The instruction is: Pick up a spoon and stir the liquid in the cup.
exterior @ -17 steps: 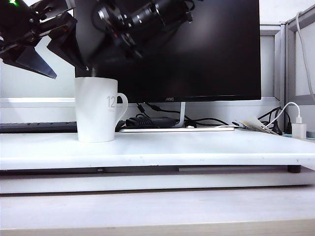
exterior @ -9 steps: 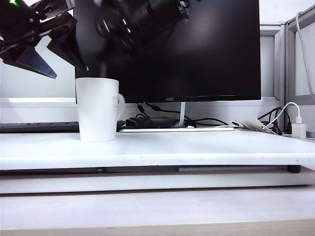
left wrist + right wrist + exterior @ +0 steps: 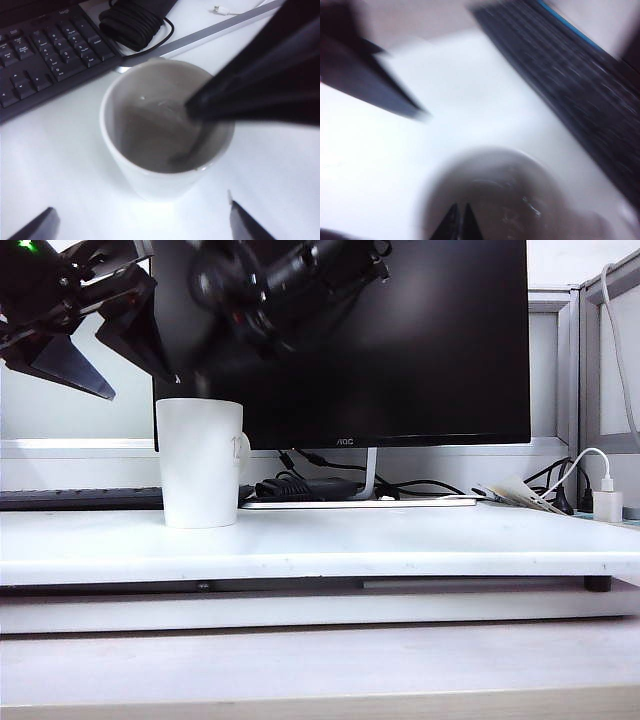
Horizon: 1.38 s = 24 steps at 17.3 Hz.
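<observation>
Over the tall white ceramic cup (image 3: pixel 199 462) on the desk (image 3: pixel 400 540), the right hand (image 3: pixel 459 220) pinches the thin grey spoon (image 3: pixel 187 150) at the end of the stir, needing release next, while the left hand (image 3: pixel 95 350) hovers spread beside.

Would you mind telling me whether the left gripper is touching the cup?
Apart. In the left wrist view, the open left gripper shows bare white table between its fingertips and the cup.

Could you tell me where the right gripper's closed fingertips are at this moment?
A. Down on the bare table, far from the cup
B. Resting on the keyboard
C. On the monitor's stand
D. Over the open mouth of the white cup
D: in the right wrist view the right gripper, jaws shut, points into the cup; the left wrist view shows the spoon inside the cup.
</observation>
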Each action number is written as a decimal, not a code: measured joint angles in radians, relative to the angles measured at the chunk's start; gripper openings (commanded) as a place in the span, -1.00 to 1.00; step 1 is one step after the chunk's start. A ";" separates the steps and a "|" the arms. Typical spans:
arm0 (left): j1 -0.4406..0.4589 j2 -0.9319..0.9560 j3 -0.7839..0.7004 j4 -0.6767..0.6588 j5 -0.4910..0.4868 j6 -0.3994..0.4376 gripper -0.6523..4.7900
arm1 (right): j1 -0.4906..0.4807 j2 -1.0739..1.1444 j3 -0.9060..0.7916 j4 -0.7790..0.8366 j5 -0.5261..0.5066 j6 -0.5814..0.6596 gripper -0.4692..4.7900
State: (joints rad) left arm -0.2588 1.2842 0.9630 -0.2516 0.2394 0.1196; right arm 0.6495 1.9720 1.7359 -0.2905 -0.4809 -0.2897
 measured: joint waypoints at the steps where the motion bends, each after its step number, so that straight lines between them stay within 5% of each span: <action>1: 0.000 0.000 0.000 0.000 0.000 0.000 1.00 | 0.000 0.000 0.000 0.000 0.031 -0.003 -0.83; 6: 0.000 0.000 0.000 0.000 0.000 0.000 1.00 | -0.006 0.000 0.000 0.114 0.055 0.001 -0.82; 9: 0.000 0.000 0.000 0.000 0.000 0.000 1.00 | -0.007 0.000 0.000 0.121 0.031 0.002 -0.49; 11: 0.000 0.000 0.000 -0.003 0.000 0.000 1.00 | -0.007 0.000 0.000 0.121 0.017 0.004 -0.01; 13: 0.000 0.000 0.000 -0.007 0.000 0.000 1.00 | -0.007 0.000 0.000 0.121 0.013 0.004 0.86; 18: 0.000 -0.034 0.000 -0.009 0.000 0.000 1.00 | -0.010 -0.058 -0.006 0.122 0.026 0.017 0.88; 23: 0.000 -0.296 0.000 0.111 -0.038 0.000 1.00 | -0.108 -0.338 0.001 0.178 0.098 0.058 0.85; 24: 0.000 -0.341 0.000 0.116 -0.042 0.000 1.00 | -0.126 -0.376 0.000 0.165 0.103 0.068 0.70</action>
State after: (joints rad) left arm -0.2588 0.9436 0.9634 -0.1360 0.1974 0.1196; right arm 0.5232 1.5963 1.7359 -0.1253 -0.3782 -0.2218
